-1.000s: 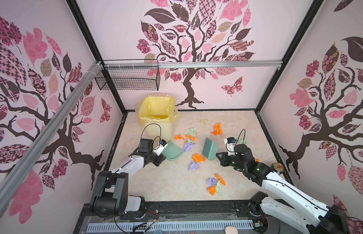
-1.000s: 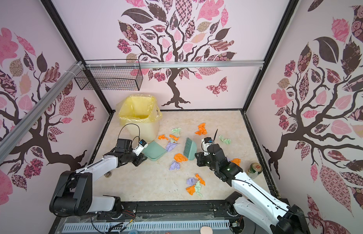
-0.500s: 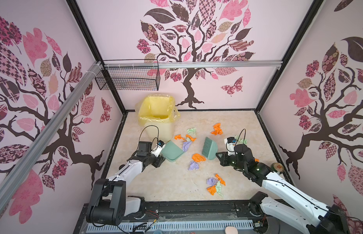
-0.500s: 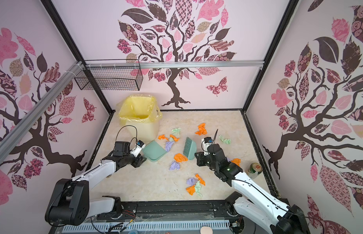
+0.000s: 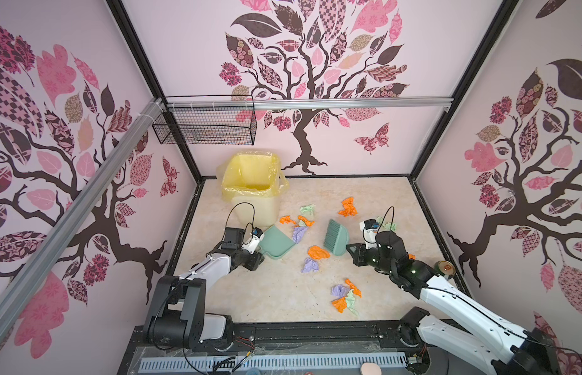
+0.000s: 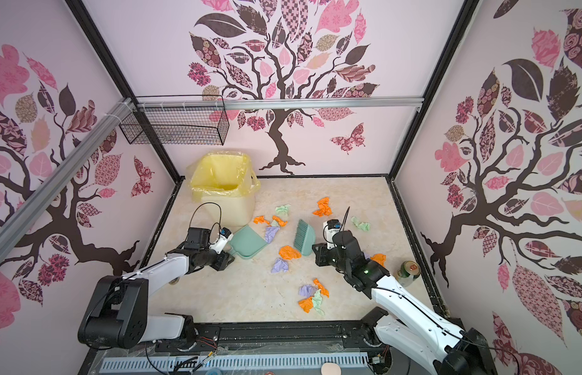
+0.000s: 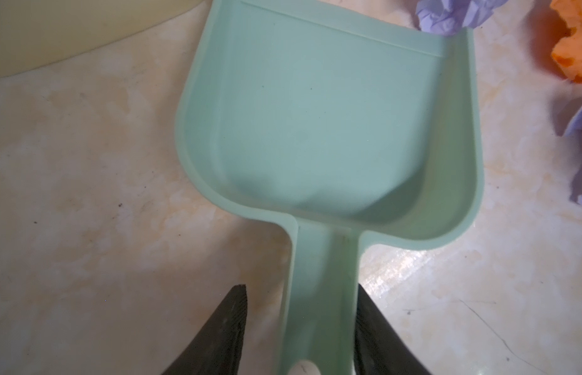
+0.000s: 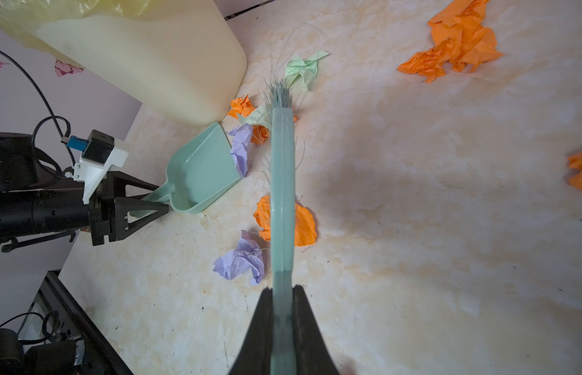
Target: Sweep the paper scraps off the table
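**A:** So, in both top views, why is the dustpan (image 5: 276, 242) parked right by the lined waste bin (image 5: 255, 207)?

**B:** Probably so that a short lift would empty it. Its mouth faces the middle of the table (image 5: 267, 292), where the paper scraps (image 5: 318, 252) lie. Some are at the pan's lip, a few are farther back, and a clump sits toward the front edge. None is in the pan.

**A:** And the brush (image 5: 336, 238)?

**B:** It is held low on the far side of the nearest scraps from the pan, so I'd judge a stroke toward the pan would push them in. The right gripper (image 5: 353, 251) has the brush's handle, and the left gripper (image 5: 258, 257) sits at the pan's handle.

**A:** In the left wrist view, is that a grip?

**B:** Not a firm one. The jaws stand apart astride the handle. One finger (image 7: 374, 324) touches it, and bare table shows between the handle and the other. The pan lies flat and empty, with a lilac scrap (image 7: 445, 16) at a corner of its lip.

**A:** And the right wrist view?

**B:** The jaws are clamped on the brush's flat handle, both fingers against it. An orange scrap (image 8: 302, 224) lies under the brush, and lilac pieces lie between it and the pan.
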Controlling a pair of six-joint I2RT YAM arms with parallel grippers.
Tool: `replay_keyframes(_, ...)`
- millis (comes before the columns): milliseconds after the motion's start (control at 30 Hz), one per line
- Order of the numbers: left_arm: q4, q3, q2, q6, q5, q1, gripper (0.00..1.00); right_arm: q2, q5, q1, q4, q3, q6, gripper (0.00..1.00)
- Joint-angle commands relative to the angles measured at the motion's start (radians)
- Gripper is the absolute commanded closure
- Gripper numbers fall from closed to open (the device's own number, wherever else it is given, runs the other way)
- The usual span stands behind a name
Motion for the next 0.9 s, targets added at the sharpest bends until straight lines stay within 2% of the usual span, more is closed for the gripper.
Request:
replay_keyframes(0, 0.006, 0.024, -0.018, -0.016, 0.005, -0.003, 0.46, -0.016, 0.013, -0.003, 0.017, -0.012, 0.001, 1.0)
replay_keyframes(367, 0.034, 0.027, -0.011, -0.021, 0.02, -0.004, 0.48, -0.013, 0.009, -0.002, 0.024, -0.02, -0.001, 1.0)
replay_keyframes(600, 0.038, 0.037, 0.001, -0.025, 0.017, -0.019, 0.69, -0.021, 0.009, -0.003, 0.023, -0.026, 0.002, 1.0)
replay_keyframes(867, 0.049, 0.014, -0.034, -0.022, 0.016, -0.022, 0.8, -0.032, 0.009, -0.004, 0.018, -0.031, 0.006, 1.0)
